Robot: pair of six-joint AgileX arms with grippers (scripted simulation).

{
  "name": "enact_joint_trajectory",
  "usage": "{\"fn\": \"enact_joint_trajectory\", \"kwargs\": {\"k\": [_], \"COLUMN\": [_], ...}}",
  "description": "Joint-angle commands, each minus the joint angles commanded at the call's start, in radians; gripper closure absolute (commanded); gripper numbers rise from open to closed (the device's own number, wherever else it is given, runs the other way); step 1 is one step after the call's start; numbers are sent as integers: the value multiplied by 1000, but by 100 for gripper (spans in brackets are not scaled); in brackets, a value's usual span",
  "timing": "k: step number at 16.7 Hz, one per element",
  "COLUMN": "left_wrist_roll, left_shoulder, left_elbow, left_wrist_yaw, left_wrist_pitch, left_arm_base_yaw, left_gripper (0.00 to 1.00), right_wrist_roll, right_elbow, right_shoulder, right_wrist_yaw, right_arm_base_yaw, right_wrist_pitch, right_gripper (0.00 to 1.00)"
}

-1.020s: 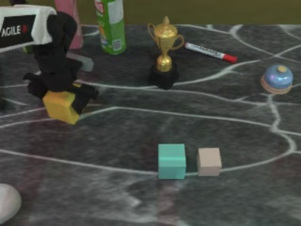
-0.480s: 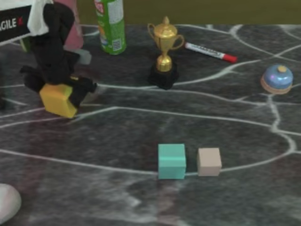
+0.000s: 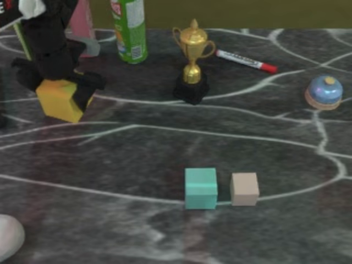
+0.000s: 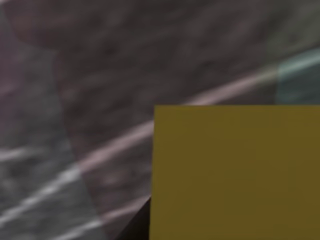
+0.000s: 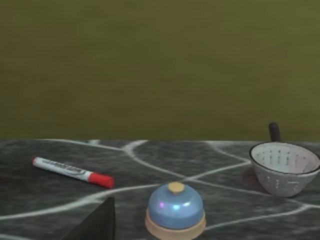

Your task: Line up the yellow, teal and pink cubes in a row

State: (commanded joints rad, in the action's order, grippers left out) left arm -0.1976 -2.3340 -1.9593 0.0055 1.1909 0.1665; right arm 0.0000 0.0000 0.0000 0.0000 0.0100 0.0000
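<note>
Yellow cube | matte, mustard, biggest | in L pincer

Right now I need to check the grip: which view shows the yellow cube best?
The top view: the yellow cube sits whole in the left pincer. The left wrist view shows only one flat yellow face; the right wrist view shows none.

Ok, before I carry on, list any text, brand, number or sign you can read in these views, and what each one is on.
Nothing can be read in full.
Green can: a red and white label patch and a small code square, too blurred to read.
Red-capped marker: dark print along the barrel, too small to read.
Left arm, top view's upper left: black panel cut off by the frame edge, lettering not legible.
</note>
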Motion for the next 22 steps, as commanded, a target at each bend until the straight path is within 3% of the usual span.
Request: {"fn": "enact_joint_trajectory", "kwargs": {"k": [3, 6, 16, 22], "left_wrist_roll": [12, 110, 733, 788], "left_shoulder": [3, 51, 348, 392], "left_elbow": [11, 75, 485, 534], "left_wrist_yaw": [-1, -2, -7, -8], "left_wrist_pitch": [-5, -21, -124, -141], "left_arm_base_yaw": [15, 73, 394, 431], "left_gripper": [100, 100, 100, 100], "right_wrist_roll": [0, 0, 0, 0], "right_elbow": [0, 0, 0, 0], "right_shoulder": [0, 0, 0, 0], "right_wrist_yaw": [0, 0, 0, 0], "right_arm_base_yaw": [0, 0, 0, 0], "right_wrist_pitch": [0, 0, 0, 0], "right_gripper": [0, 0, 0, 0]}}
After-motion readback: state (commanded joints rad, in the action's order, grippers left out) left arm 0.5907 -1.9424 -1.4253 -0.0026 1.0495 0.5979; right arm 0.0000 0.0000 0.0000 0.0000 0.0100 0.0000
